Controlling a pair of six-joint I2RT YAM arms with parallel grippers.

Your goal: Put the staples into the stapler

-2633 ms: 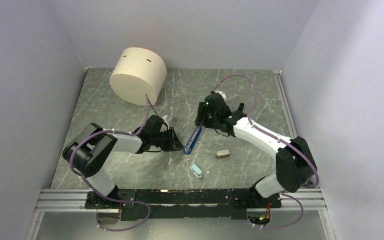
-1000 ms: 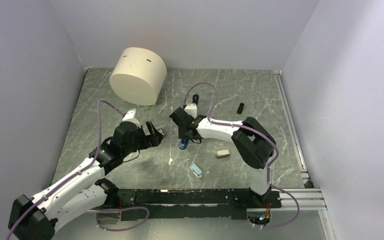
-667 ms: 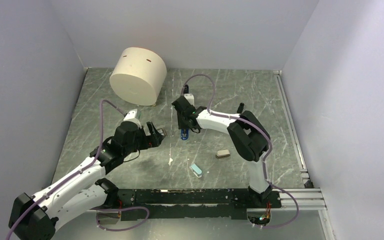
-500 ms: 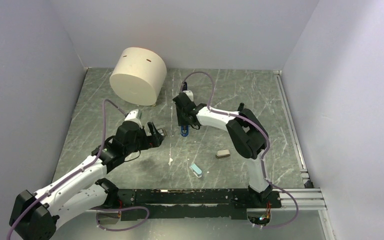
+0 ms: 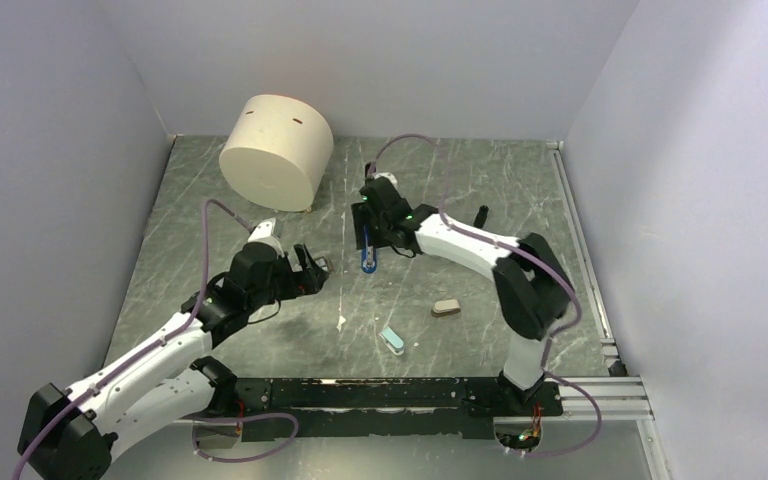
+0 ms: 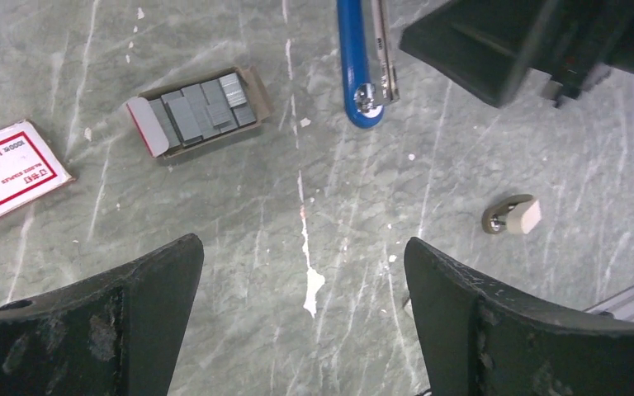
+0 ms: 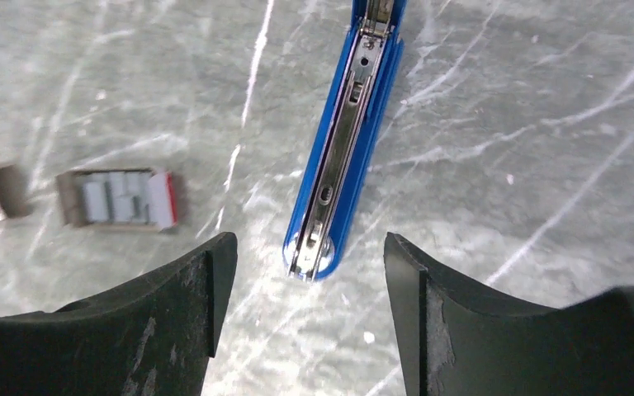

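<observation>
Letting go of the stapler [image 7: 343, 140] (rail exposed), right tool [image 7: 307, 247] now wide, left tool [image 6: 303, 247] newly wide

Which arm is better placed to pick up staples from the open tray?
Left, probably. Its open left gripper faces the staples, lying in their tray just ahead, with nothing between. The right gripper, also open, hovers over the stapler, farther from them.

bare tabletop [image 6: 338, 206] lies between the wide left claw [image 6: 301, 246] and the staples [image 6: 202, 107]; stapler [image 6: 355, 58] and right claw [image 7: 305, 247] crowd alongside.
</observation>
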